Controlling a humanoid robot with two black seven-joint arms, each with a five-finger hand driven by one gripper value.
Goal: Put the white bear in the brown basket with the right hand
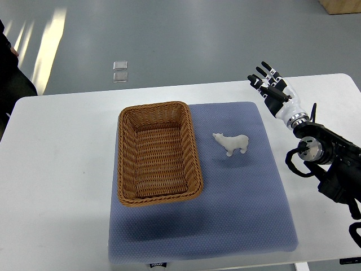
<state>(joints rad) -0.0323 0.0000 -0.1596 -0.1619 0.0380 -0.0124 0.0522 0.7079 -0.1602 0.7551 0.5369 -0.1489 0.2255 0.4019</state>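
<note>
Currently, I see the white bear [231,143] standing upright on the blue mat [237,214], its head toward the basket and its body side-on to my camera. It sits in the mat's upper right part, just beside the brown basket [127,169] but not touching it; a strip of mat shows between them.

The brown basket is a rectangular wicker type. It lies on the mat's left portion with its long side running away from the camera. I see nothing inside it.

The right hand [271,87] is raised over the desk [56,169] beyond the mat's upper right corner, well apart from the bear. Its fingers [263,70] are spread and extended, pointing away from the camera, and they grip nothing. The forearm runs from the hand down to the picture's right edge, where the dark joint housings and cables show.

The mat rests on the white desk and covers its central area. Beyond the desk's far edge, two small clear square items [119,71] lie on the grey floor. A dark-clothed person [11,73] shows partly at the upper left edge.
</note>
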